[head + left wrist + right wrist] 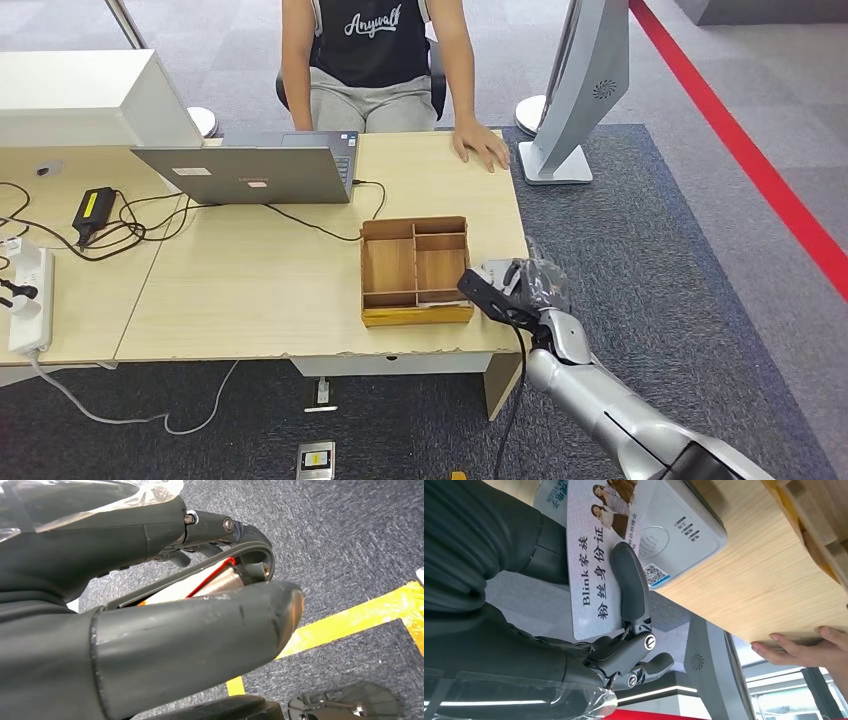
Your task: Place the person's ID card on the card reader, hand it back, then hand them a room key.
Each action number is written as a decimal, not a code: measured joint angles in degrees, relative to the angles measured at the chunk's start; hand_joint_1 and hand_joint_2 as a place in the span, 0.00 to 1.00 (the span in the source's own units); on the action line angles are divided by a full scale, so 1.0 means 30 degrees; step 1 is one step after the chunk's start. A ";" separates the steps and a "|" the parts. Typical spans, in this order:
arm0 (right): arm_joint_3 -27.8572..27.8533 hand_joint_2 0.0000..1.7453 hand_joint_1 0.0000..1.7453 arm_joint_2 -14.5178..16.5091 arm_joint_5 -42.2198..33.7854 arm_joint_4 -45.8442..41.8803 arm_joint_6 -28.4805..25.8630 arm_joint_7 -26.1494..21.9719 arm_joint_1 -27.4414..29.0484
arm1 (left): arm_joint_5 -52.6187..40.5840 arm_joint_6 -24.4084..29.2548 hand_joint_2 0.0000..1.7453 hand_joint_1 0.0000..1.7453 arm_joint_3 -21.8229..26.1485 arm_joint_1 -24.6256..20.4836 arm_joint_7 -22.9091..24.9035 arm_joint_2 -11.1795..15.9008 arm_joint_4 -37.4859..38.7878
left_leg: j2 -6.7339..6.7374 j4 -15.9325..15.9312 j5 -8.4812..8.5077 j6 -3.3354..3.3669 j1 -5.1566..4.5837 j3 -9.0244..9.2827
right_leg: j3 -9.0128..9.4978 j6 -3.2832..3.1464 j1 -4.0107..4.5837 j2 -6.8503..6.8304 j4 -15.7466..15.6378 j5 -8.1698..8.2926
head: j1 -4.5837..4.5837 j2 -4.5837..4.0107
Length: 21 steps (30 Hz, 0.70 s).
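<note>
over the card reader (684, 535), id card (596, 555) pinched in right hand (624, 630); left hand (150, 630) seemingly clenched

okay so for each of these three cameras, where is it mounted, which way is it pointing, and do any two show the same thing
Head view: high on the body, looking down at the desk; right hand shows.
Left wrist view: behind the left hand, facing carpet.
Right wrist view: behind the right hand, on the ID card over the card reader.
Shared: the person's hand, head and right wrist views.
</note>
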 joint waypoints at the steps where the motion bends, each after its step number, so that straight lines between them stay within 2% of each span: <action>1: -0.0004 1.00 1.00 -0.0031 -0.0104 0.0080 -0.0011 0.0018 0.0007 | 0.0036 0.0066 0.00 0.00 0.0000 0.0002 0.0002 0.0000 0.0000 | 0.0001 0.0000 0.0000 0.0000 0.0001 0.0004 | 0.0002 -0.0001 0.0001 0.0000 0.0001 0.0001 | 0.0000 0.0000; 21: -0.0246 1.00 1.00 -0.0348 -0.0730 0.0459 -0.0454 -0.0111 0.0070 | -0.0024 0.0344 0.00 0.00 0.0000 0.0004 -0.0007 0.0000 -0.0138 | 0.0004 0.0000 0.0000 0.0000 0.0002 0.0002 | 0.0013 -0.0002 0.0003 0.0000 0.0001 0.0001 | 0.0000 -0.0002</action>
